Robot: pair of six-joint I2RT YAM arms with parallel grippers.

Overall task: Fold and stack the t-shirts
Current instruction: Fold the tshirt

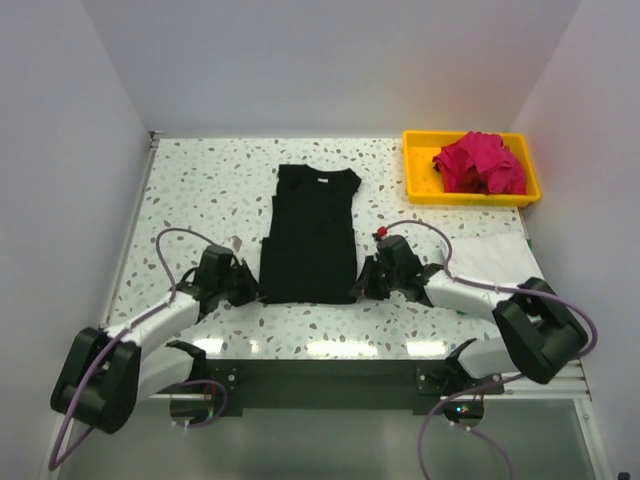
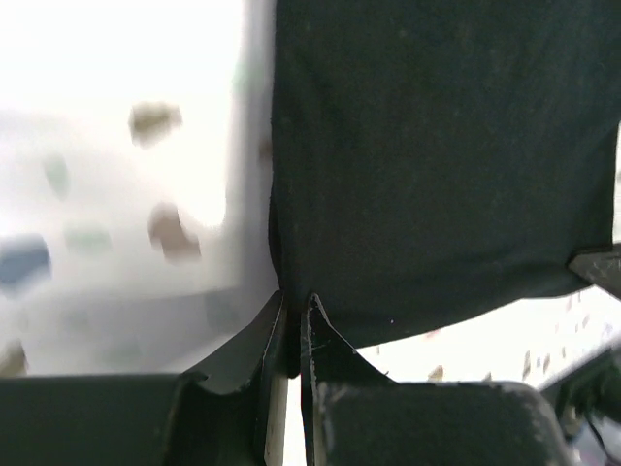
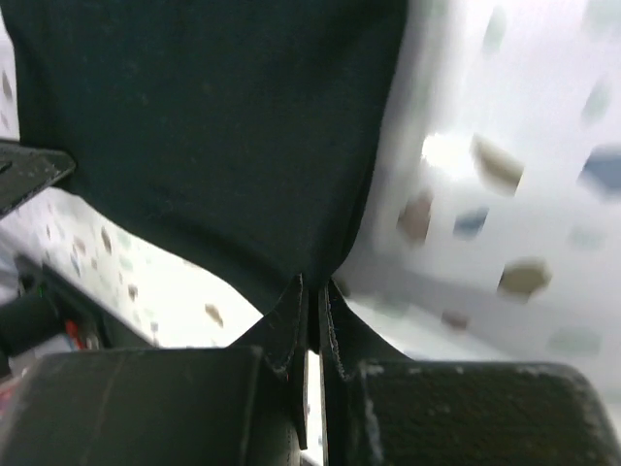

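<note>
left gripper (image 2: 296,316): pinched shut on the near-left hem corner of the black t-shirt (image 1: 312,235)
right gripper (image 3: 312,291): same deal, clamped on the near-right corner
why: probably to carry the hem up toward the collar for a fold
shirt spot: flat, mid-table (image 1: 200,190)
wrist cams: cloth looks nipped between the tips, but it's blurry
top cam only: magenta shirt (image 1: 480,163) bunched in the yellow tray (image 1: 420,192)

A flat t-shirt (image 1: 310,235) lay at the middle of the tabletop (image 1: 200,190), collar toward the far edge. A tray (image 1: 470,198) sat in the far right corner, a bunched t-shirt (image 1: 480,163) in it. Before the tray, by the right edge, lay perhaps another t-shirt (image 1: 500,255).
</note>
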